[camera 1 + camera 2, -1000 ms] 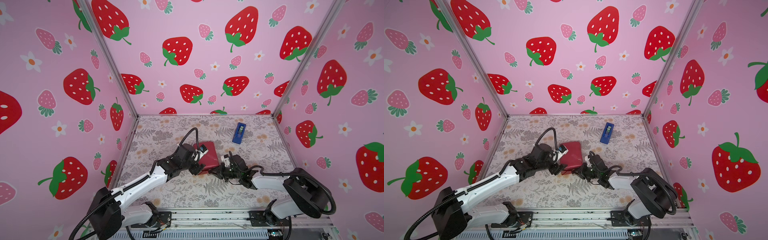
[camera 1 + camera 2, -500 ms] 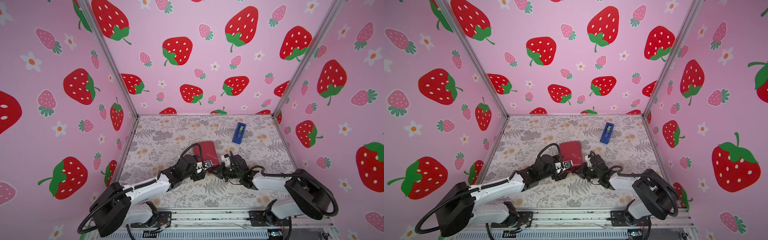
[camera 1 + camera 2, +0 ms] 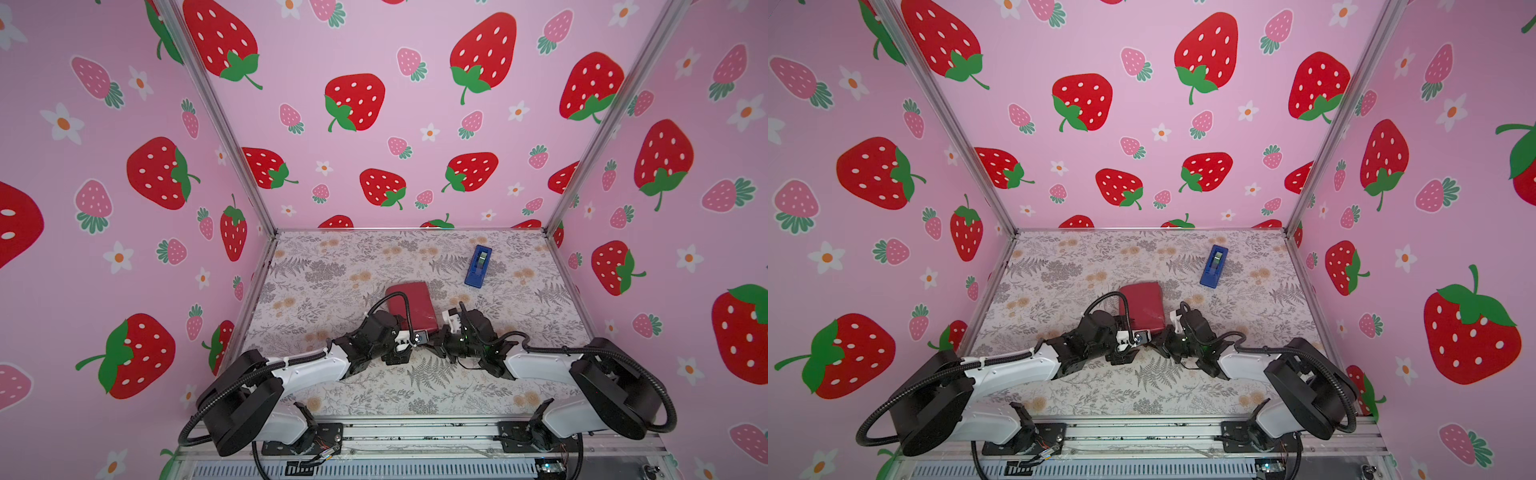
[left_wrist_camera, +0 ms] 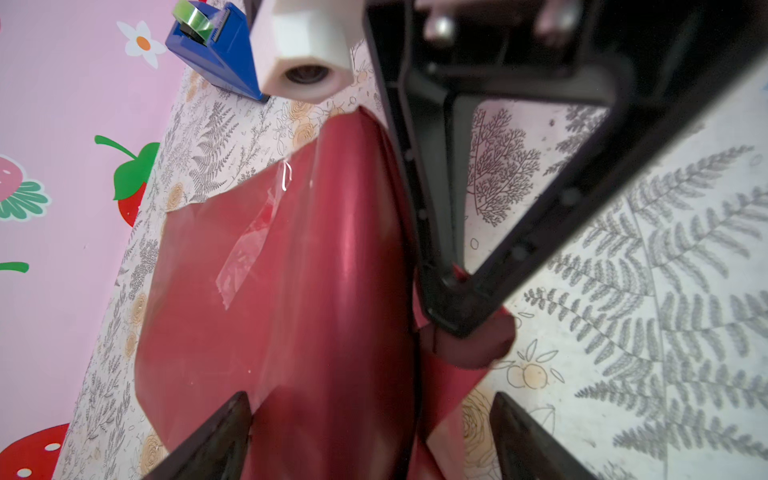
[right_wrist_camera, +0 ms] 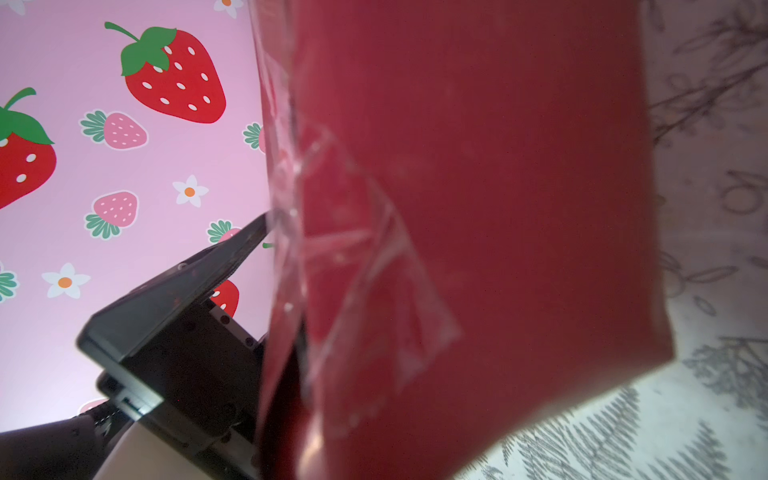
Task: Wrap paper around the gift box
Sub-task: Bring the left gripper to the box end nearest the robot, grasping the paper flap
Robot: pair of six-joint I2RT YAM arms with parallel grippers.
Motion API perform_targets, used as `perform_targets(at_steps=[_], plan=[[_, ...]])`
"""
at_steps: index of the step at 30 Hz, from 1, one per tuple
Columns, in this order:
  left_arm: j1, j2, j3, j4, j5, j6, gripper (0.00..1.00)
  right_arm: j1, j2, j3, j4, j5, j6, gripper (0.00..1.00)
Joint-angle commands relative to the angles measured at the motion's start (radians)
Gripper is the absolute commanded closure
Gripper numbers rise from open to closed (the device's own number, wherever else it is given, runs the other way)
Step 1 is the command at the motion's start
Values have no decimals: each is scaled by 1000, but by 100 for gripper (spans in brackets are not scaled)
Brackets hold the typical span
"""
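1. We see the paper (image 3: 409, 303) (image 3: 1142, 305) in the middle of the table (image 3: 332, 266), a little toward the front in both top views. It is folded round into a squat maroon bundle. The gift box does not show in any view, since the paper covers it.
2. A strip of clear tape (image 4: 245, 249) runs across the upper fold. In the right wrist view we make out more crinkled tape on the side of the bundle.
3. The left gripper (image 4: 370, 395) stands wide. Its two fingers (image 4: 216, 436) are far apart, with the near end of the bundle lying between them, and they clasp nothing.
4. In the right wrist view one of those fingers lies close against the edge of the paper. We cannot tell whether it presses on it.
5. The right gripper (image 4: 455, 303) is closed tight, its tips brought together. A sliver of red paper is pinched at the very tip, at the bundle's near corner. A loose corner of the paper sticks out in the air just under it.
6. In both top views the two grippers sit near each other at the front end of the bundle, the left one on its left and the right one on its right.
7. The blue tape dispenser (image 3: 478, 266) (image 3: 1213, 266) stands toward the back right, well apart from the bundle and from both grippers.
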Motion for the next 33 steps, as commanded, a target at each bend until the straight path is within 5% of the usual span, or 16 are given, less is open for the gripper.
perform_targets(at_steps=[1, 7, 23, 27, 33], plan=[[-5, 19, 5, 54, -24, 34, 10, -1, -14, 3, 25, 2, 6, 100], [-5, 41, 8, 71, -60, 34, 12, -1, -14, -3, 22, 3, 7, 100], [-2, 69, 12, 47, -106, 14, 30, -2, -98, -92, -49, 58, -18, 69], [0, 64, 14, 44, -111, 10, 32, -2, -103, -91, -108, 88, -62, 70], [4, 64, 19, 34, -109, 6, 33, 9, 7, -74, 47, 31, -60, 88]])
